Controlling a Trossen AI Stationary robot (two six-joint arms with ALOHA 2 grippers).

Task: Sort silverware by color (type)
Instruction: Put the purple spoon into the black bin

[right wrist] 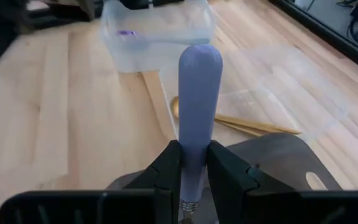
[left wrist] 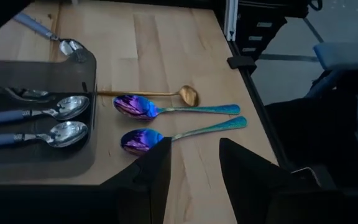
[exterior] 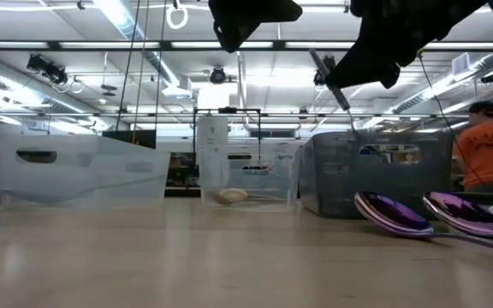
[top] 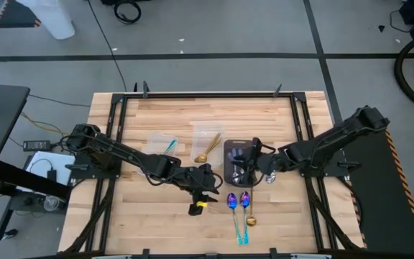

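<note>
Right gripper point(right wrist: 191, 163) clamps silver spoon point(right wrist: 199, 93) over grey tray point(top: 230, 152) | left gripper point(left wrist: 191, 163) agape, empty | sorted: some | loose: two purple spoons point(left wrist: 166, 111), gold spoon point(left wrist: 157, 94)

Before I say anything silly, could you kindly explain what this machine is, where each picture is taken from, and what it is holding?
Two robot arms work over a wooden table. One camera looks straight down, one sits level with the tabletop, and one rides on each wrist. The right gripper is shut on a pale-handled spoon above the dark tray. The left gripper hangs open near two purple spoons and a gold spoon. Two clear tubs stand beside the tray.
</note>
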